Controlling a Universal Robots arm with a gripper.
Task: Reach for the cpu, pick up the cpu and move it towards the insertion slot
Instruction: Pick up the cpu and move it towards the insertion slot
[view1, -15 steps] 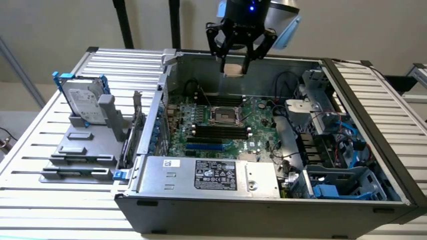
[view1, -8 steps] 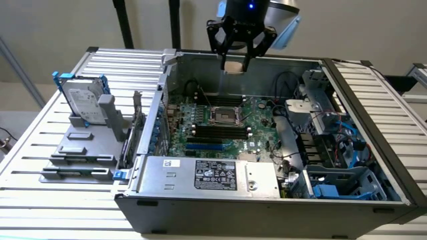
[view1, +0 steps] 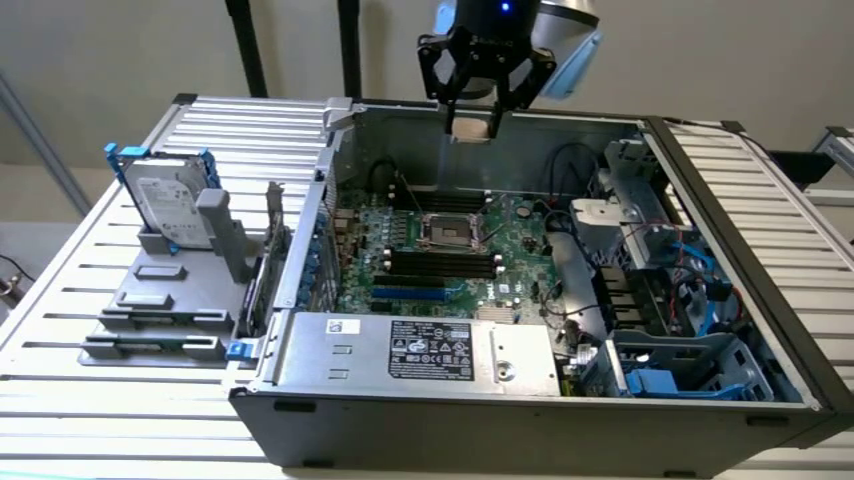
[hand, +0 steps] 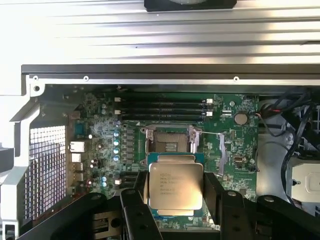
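Jaws clamp the cpu above the open computer case on a slatted metal table

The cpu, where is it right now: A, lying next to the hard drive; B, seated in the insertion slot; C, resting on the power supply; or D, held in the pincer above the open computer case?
D: the cpu sits clamped in the pincer, raised over the case, with the insertion slot below it unfilled.
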